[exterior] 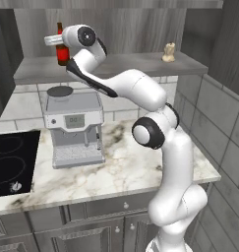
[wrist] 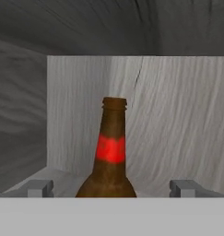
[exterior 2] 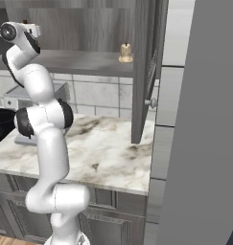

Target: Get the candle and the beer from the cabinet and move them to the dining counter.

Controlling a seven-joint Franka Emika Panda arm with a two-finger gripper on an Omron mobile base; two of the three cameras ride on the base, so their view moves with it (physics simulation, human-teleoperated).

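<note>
Stage: the arm is reaching up into the open wall cabinet (exterior: 111, 66), going for the beer bottle (wrist: 109, 152) first.
Jaws: the gripper (wrist: 111, 188) is standing fully released, one fingertip (wrist: 38, 188) showing at each side of the bottle in the hand view, neither touching the glass; nothing is being grasped.
Beer: standing upright on the cabinet shelf, at about 10 o'clock in the left base view, partly hidden behind the wrist; in the hand view it is sitting dead centre, neck and red label between the open fingers.
Candle: the cream wax candle (exterior: 168, 52) is sitting on the same shelf toward 1 o'clock, well apart from the bottle, untouched.
Below: the marble bench (exterior: 121, 172) with the coffee machine (exterior: 74, 127) is lying under the shelf; this is not the delivery spot.
Done so far: the cabinet door (exterior 2: 143, 72) is hanging open; neither item is lifted.
Left: judging from this, closing on the bottle, carrying it to the dining counter, then returning for the candle.
</note>
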